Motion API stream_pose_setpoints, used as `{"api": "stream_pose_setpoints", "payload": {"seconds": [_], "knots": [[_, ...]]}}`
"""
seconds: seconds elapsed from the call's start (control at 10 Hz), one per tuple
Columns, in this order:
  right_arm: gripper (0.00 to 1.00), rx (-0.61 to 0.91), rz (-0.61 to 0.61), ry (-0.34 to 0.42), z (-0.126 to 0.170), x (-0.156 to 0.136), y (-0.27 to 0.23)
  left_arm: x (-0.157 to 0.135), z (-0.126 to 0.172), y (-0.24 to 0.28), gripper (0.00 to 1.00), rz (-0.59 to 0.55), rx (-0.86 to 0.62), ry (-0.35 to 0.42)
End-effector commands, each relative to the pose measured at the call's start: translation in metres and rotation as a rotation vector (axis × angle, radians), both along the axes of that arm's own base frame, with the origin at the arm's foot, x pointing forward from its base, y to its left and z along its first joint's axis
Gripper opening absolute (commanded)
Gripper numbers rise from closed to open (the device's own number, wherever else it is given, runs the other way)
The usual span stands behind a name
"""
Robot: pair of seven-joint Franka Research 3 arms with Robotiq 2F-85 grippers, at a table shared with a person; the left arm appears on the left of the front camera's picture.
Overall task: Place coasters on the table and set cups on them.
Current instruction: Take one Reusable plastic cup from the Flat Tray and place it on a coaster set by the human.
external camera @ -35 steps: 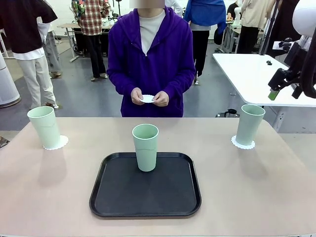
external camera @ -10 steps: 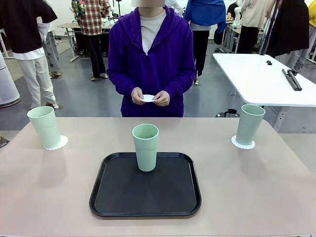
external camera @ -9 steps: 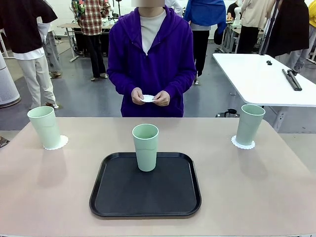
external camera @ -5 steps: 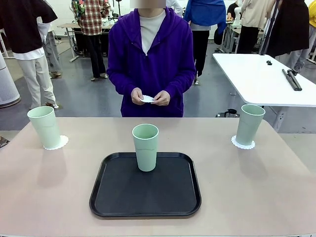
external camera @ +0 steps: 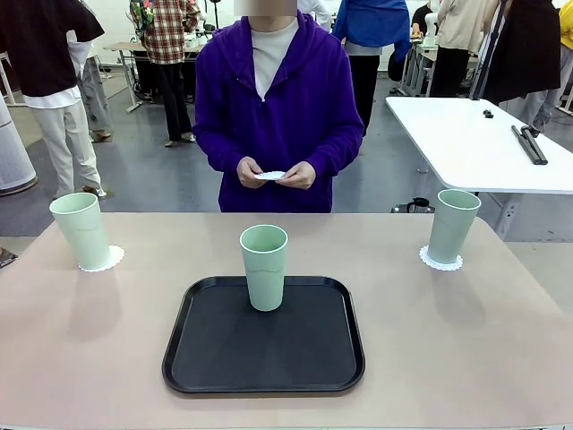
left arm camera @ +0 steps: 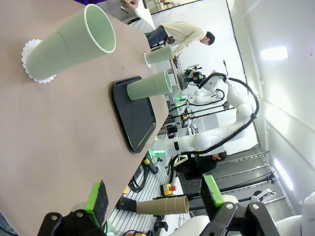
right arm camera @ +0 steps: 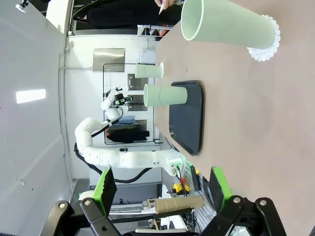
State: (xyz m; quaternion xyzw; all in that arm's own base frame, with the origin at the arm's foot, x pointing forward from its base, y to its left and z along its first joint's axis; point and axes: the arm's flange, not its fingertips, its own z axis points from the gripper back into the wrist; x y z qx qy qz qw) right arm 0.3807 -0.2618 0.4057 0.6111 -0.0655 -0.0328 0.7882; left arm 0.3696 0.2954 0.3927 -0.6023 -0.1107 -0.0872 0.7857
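Three cups: the left cup (external camera: 81, 230) and right cup (external camera: 452, 225) each stand on a coaster (left coaster (external camera: 106, 262), right coaster (external camera: 441, 262)) on the counter (external camera: 448, 358). The middle cup (external camera: 264, 266) stands at the far side of the black tray (external camera: 269, 354). The person (external camera: 273, 98) beyond holds the third coaster (external camera: 269, 176). The robot's left hand (left arm camera: 153, 194) and right hand (right arm camera: 162, 183) stand apart, empty.

On the beige table (external camera: 448, 345), a black tray (external camera: 269, 363) at lower centre carries one mint-green cup (external camera: 264, 267). A second cup (external camera: 80, 230) stands on a white coaster (external camera: 107, 262) at middle left, and a third cup (external camera: 452, 225) stands on another coaster (external camera: 440, 263) at middle right. Above centre, a person's hands (external camera: 300, 176) hold a last coaster (external camera: 269, 176).
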Motion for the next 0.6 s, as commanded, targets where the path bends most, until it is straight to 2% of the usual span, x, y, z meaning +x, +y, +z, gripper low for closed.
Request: {"api": "stream_pose_setpoints", "payload": {"seconds": [0.0, 0.5], "knots": [[1.0, -0.009, -0.003, 0.0, 0.0003, -0.0045, 0.0034, -0.0007, 0.0024, 0.0001, 1.0, 0.003, 0.01, 0.003], [1.0, -0.009, -0.003, 0.0, 0.0003, -0.0045, 0.0034, -0.0007, 0.0024, 0.0001, 1.0, 0.003, 0.01, 0.003]]}}
